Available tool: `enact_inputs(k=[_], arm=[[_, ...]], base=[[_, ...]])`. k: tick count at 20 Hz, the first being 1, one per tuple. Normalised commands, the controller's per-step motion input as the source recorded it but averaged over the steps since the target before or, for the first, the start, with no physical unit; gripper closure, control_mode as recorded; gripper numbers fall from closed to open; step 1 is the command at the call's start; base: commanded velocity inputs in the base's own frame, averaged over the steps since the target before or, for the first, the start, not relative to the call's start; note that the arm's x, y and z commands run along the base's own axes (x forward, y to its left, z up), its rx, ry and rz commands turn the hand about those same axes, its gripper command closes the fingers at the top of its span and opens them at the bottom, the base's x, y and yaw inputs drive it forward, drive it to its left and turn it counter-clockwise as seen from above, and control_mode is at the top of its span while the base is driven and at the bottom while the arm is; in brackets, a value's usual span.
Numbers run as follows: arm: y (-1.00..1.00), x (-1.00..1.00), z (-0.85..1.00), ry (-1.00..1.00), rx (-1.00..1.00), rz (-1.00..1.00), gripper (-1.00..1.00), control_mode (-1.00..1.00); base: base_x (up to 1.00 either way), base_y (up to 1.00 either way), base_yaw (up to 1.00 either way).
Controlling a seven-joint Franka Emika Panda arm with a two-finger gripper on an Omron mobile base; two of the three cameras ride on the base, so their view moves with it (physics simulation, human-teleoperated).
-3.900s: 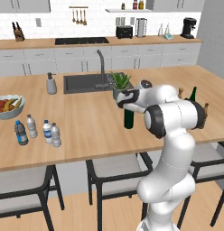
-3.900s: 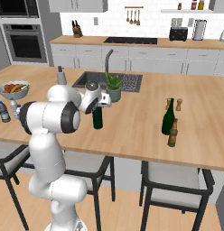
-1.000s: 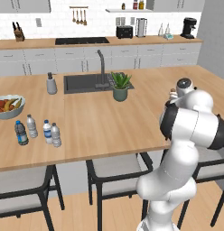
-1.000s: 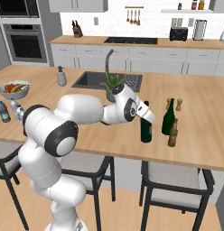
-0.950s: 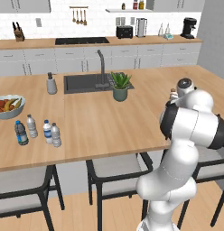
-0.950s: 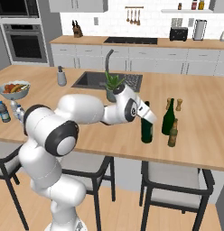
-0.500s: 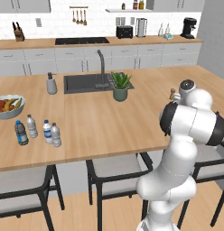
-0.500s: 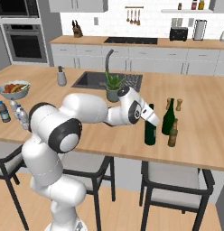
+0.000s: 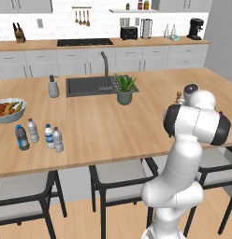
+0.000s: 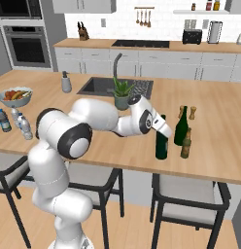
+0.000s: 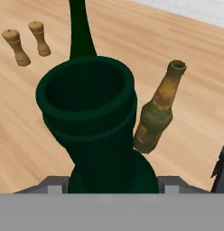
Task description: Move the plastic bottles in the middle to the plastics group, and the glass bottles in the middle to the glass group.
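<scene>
Plastic bottles are sitting at the far left of the counter beside the dark-capped one, so that half is looking done to me. Over on the right, the dark green wine bottle is standing upright just beside the brighter green bottle and beer bottle. The gripper is half-open around its neck, so letting go is what's remaining, I'd say.

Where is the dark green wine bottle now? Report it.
In the right base view the dark green wine bottle stands on the island's right part, just left of the amber beer bottle.
</scene>
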Motion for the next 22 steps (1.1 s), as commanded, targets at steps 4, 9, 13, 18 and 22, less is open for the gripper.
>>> enact_inputs(k=[4,9,13,18,22], arm=[[-0.08,0.06,-0.18,0.0,0.01,0.0,1.0,-1.0],[-0.15,0.03,-0.11,0.0,0.0,0.0,1.0,-1.0],[-0.08,0.09,0.0,0.0,0.0,0.0,1.0,-1.0],[-0.07,0.05,-0.08,-0.01,0.0,0.0,1.0,-1.0],[-0.08,0.0,-0.25,0.0,0.0,0.0,1.0,-1.0]], base=[[0.0,0.0,0.0],[0.0,0.0,0.0],[0.0,0.0,0.0],[0.0,0.0,0.0],[0.0,0.0,0.0]])
